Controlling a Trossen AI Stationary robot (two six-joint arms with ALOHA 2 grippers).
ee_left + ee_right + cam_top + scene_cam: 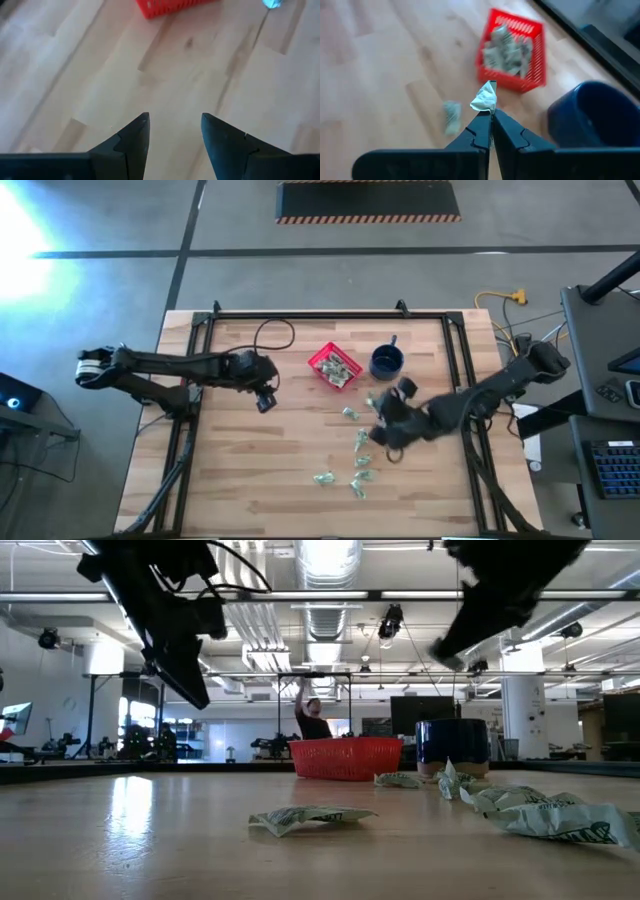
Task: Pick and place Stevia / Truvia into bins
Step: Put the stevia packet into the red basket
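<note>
Pale green-and-white crumpled sachet (pixel 485 97) pinched at the tips of the right gripper (pixel 490 116), raised above the table (pixel 280 470) near the red basket (pixel 536 55) holding more sachets. Left gripper (pixel 174 125), fingers spread, hovers apart.

The red basket (pixel 334 367), square with low slotted sides, sits upright toward the far middle of the table and holds a heap of pale green and white sachets (pixel 507 46). More sachets (pixel 357 465) lie crumpled and scattered on the table nearer and to its right. One sachet (pixel 485 98) is pinched between closed jaws, above the table.
</note>
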